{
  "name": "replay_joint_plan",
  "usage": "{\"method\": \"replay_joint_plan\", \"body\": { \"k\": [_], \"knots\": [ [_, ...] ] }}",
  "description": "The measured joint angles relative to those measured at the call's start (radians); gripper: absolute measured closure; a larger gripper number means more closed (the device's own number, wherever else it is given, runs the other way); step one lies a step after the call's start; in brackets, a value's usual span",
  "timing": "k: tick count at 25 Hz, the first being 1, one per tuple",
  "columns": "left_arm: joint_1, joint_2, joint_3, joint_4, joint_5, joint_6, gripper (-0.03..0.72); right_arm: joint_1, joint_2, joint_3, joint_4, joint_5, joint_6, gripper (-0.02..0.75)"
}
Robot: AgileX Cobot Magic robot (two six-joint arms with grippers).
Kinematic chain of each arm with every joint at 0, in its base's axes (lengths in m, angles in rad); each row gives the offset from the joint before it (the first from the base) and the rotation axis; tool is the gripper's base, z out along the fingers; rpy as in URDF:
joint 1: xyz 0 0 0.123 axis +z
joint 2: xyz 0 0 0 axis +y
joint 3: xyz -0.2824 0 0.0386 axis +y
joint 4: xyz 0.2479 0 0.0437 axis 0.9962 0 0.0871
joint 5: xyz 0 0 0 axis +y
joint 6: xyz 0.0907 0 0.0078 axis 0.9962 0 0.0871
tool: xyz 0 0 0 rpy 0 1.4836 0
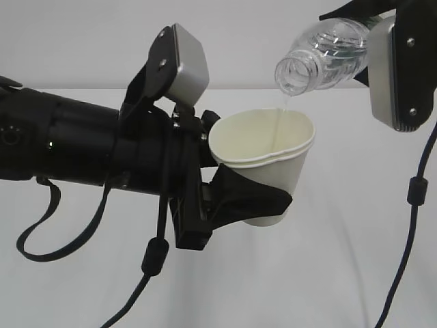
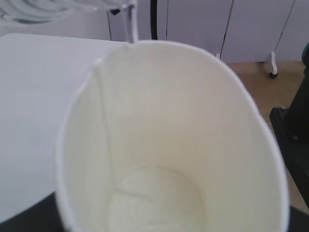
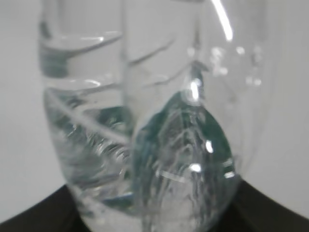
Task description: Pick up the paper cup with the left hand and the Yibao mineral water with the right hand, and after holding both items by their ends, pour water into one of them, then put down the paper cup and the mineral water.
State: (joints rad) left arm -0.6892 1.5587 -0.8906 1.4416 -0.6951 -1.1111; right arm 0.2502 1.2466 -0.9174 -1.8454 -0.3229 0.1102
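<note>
My left hand (image 1: 256,201) is clamped on the cup (image 1: 263,160), black fingers (image 1: 249,195) wrapping its lower wall and holding it upright in the air at centre. A thin thread of water (image 1: 280,123) drops from the bottle (image 1: 324,55) at the cup's one o'clock, where my right hand (image 1: 396,68) grips the bottle's far end and tips it mouth-down. A shallow pool covers the cup's bottom in my left wrist view. I judge the pour is under way. Next I must tilt the bottle back up without swaying the cup, then set both down on the table (image 1: 328,287).
</note>
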Motion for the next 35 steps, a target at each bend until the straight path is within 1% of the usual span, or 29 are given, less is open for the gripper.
{"method": "replay_joint_plan", "body": {
  "k": [25, 31, 35],
  "knots": [
    [0.0, 0.0, -0.016, -0.006, 0.002, -0.005, 0.253, 0.0, 0.0, 0.0, 0.0, 0.0, -0.027, 0.333],
    [0.0, 0.0, -0.016, 0.002, 0.002, -0.016, 0.253, 0.0, 0.0, 0.0, 0.0, 0.0, -0.029, 0.333],
    [0.0, 0.0, -0.016, 0.028, 0.002, -0.038, 0.254, 0.0, 0.0, 0.0, 0.0, 0.0, -0.031, 0.333]
  ]
}}
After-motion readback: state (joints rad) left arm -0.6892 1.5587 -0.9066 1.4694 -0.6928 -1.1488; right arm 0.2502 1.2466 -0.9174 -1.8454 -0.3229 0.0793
